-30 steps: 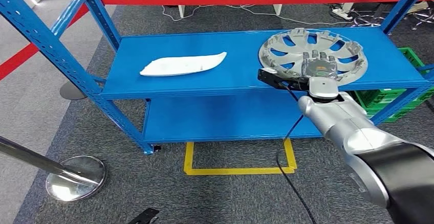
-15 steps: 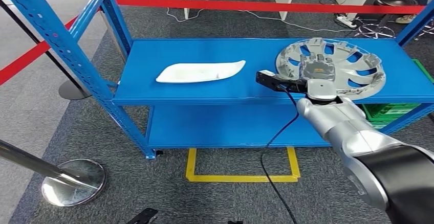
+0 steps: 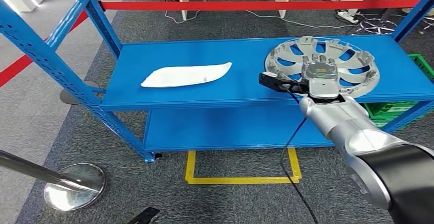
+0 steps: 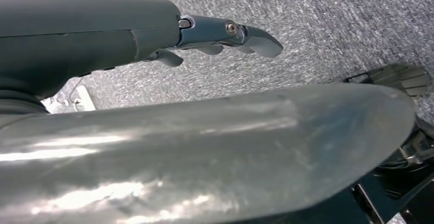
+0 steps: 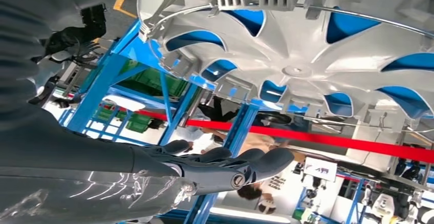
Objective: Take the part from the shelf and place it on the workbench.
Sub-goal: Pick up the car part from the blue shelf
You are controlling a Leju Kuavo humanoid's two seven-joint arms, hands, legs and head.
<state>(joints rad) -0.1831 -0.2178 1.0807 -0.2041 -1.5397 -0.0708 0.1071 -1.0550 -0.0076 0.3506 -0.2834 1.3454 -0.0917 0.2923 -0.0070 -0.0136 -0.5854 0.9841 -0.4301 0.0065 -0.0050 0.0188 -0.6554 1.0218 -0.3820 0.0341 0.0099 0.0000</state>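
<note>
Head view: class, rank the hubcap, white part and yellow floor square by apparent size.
1. Hubcap and yellow floor square: alike in width, and the square lies farther, so unranked.
2. White part.

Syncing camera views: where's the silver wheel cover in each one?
Head view: wheel cover lies on the right end of the blue shelf, under the right robot hand.
Right wrist view: wheel cover close up, beyond the fingers.
Left wrist view: not in it.
Shared landmark: red barrier tape.
</note>
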